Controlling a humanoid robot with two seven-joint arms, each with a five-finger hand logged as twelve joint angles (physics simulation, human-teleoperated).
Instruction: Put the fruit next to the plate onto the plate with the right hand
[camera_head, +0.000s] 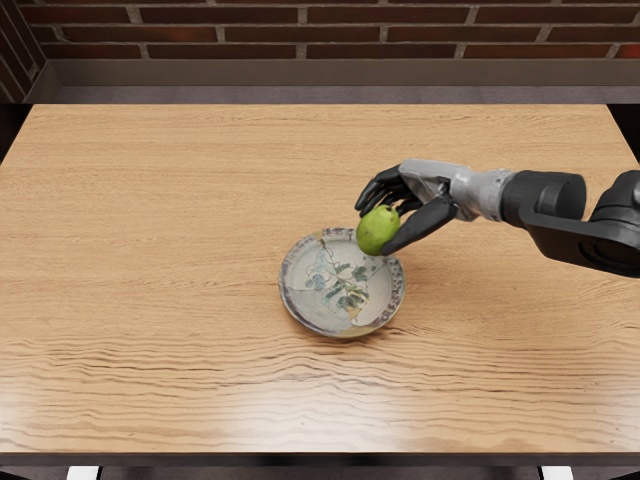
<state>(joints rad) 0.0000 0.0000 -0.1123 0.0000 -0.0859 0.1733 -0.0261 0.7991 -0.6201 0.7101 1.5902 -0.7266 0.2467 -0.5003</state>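
One green fruit (377, 229), one patterned plate (342, 283), one robot hand (400, 205), one wooden table (150, 250).

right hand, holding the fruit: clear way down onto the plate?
Probably yes. The right hand grips the green fruit right over the plate's far-right rim, and nothing shows between fruit and plate.

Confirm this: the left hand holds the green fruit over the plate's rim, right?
No, the right hand holds it, its arm entering from the right edge in the head view. The green fruit is over the rim of the plate.
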